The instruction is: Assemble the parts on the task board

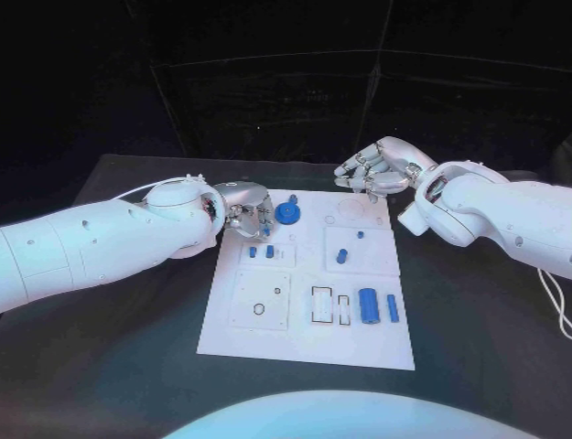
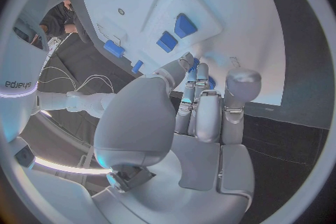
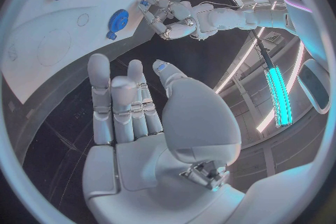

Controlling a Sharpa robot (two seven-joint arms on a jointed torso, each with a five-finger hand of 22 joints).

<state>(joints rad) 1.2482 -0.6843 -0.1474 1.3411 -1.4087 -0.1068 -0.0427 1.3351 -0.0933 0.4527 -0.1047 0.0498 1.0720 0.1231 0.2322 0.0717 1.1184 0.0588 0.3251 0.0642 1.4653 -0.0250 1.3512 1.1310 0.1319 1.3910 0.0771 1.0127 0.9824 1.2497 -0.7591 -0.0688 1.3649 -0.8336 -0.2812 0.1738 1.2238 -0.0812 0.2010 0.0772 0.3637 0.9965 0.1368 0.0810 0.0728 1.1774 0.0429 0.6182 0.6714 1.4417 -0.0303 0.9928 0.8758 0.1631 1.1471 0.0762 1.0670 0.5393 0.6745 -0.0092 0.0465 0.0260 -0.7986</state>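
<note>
Blue plastic gear (image 1: 288, 215) lies just beside your left hand (image 1: 245, 218) fingertips, which are half-curled, holding a small blue part; pushing sideways may slide it. Right hand (image 1: 381, 169) hangs loosely open.

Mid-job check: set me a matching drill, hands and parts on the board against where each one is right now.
Things:
1. left hand
2. right hand
3. blue gear
4. large blue cylinder

Places:
A. lying in the task board's near right section
B. off the board, beyond its far right corner, holding nothing
C. at the board's far left edge, fingers over it
D. on the board's far left part, just beside the left hand's fingers

Pairs: 1-C, 2-B, 3-D, 4-A
</note>
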